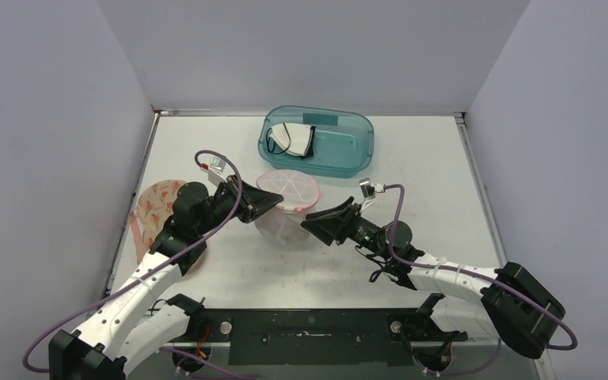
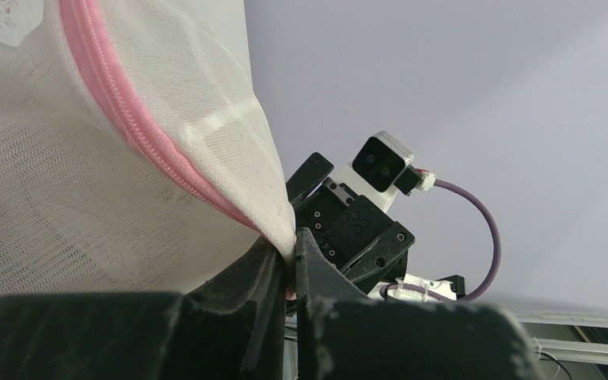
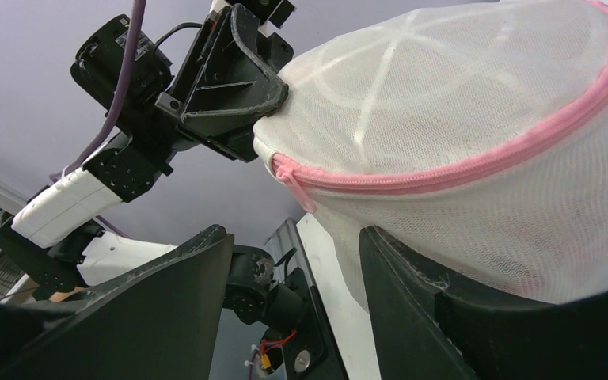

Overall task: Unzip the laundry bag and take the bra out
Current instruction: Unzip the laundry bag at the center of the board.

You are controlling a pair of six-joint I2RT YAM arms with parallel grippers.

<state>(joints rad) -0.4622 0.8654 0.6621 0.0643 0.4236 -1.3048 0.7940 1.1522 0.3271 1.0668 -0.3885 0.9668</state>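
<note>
Your laundry bag (image 1: 287, 204) sits mid-table between the 2 arms. It is 1 dome-shaped pouch of fine white mesh, with wider white bands crossing its top like spokes. In the right wrist view the mesh (image 3: 459, 103) is see-through but hazy, so you cannot make out what is inside. 1 pink zipper (image 3: 475, 168) runs around the rim as a ribbed fabric tape, and it is closed along all the length you can see. Its small pink pull (image 3: 293, 184) hangs at the left end of the rim in that view.

Your left gripper (image 2: 291, 255) is clenched on the bag's edge, its 2 black fingers pinching the mesh right where the zipper tape ends. You cannot tell whether the bag's bottom touches the table (image 1: 412, 190).

Your right gripper (image 3: 294, 234) is released, with its 2 matte black fingers spread. The pull hangs just above the gap and touches neither finger.

Behind the bag sits 1 teal, see-through plastic tub (image 1: 358, 152) with rounded corners. It holds 1 white cloth item with a black strap (image 1: 293, 140). At the left edge of the table lies 1 rounded peach cloth with a floral print (image 1: 157, 207). It is partly under the left arm. 2 purple cables (image 1: 396, 229) loop off the wrists, 1 per arm.
</note>
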